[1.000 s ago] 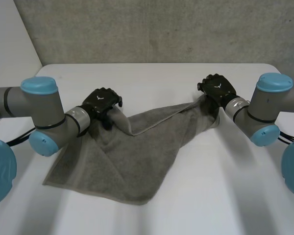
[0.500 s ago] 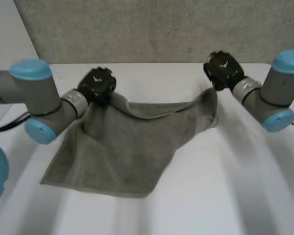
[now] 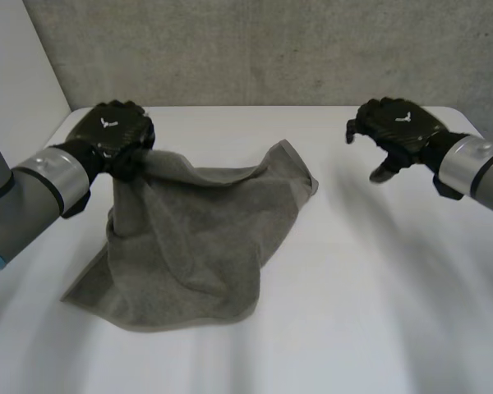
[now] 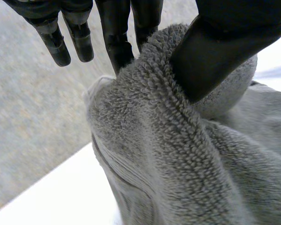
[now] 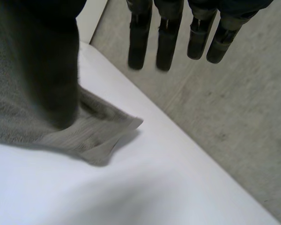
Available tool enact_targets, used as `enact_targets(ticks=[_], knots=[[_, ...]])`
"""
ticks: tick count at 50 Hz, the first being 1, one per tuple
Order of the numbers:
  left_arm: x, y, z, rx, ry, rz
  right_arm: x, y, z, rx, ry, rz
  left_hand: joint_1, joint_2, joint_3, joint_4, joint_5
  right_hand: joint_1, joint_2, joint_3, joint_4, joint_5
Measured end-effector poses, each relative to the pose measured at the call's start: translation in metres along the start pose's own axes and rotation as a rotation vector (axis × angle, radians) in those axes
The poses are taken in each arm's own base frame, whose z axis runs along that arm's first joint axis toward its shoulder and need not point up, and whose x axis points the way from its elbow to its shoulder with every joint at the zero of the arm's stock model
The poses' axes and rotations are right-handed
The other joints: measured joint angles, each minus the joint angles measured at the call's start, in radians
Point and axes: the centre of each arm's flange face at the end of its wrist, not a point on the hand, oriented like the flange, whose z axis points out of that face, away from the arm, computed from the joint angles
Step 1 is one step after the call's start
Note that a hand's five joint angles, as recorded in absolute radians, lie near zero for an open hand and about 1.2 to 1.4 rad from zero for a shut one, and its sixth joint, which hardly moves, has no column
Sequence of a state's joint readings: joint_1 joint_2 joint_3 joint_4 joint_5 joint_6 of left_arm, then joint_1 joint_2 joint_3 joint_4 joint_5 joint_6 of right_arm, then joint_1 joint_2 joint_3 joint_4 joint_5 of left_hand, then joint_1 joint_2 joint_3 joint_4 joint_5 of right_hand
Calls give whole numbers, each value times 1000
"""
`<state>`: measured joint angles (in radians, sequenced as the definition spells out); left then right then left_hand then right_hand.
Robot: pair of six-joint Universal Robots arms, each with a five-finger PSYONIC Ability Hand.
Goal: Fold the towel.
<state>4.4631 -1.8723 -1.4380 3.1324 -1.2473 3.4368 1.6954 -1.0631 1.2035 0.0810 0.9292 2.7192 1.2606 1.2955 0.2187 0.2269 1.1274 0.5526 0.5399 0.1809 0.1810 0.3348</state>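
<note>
Nearest me, toward seven o'clock, the towel's point(image 3: 181, 279) lower hem rested on the worktop point(image 3: 378, 287), which took part of its weight. From there the cloth rose to ten o'clock, where my left hand point(image 3: 111, 135) clenched one corner between thumb and fingers, raised, I judge, to carry it over for a fold. At two o'clock my right hand point(image 3: 398, 131) hovered released, fingers straight, well apart from the free corner lying near one o'clock.

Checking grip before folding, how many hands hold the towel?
1. The left hand pinches the towel at its raised end; the right hand is open, apart from it.
</note>
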Motion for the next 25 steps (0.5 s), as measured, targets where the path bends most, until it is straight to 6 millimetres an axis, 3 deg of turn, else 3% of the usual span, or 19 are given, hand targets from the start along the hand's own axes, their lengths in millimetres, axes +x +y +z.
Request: enact_targets(ticks=[3,10,19,25], knots=[[7,7,-4,-35,22,-42,-4,16,16,-17,-16,21,0,0,0,0,0,-121,-118,0,0,-128],[35,15,-23,-82,93,-111,-33,36,54,-13,-67,122,0,0,0,0,1,-125,-119,0,0,-132],[62,14,-46,-91,151,-115,-84,33,84,105,-148,270,0,0,0,0,1,-125,-119,0,0,-110],[69,2,-61,-54,161,-107,-120,30,100,180,-213,309,0,0,0,0,1,-104,-83,0,0,-30]])
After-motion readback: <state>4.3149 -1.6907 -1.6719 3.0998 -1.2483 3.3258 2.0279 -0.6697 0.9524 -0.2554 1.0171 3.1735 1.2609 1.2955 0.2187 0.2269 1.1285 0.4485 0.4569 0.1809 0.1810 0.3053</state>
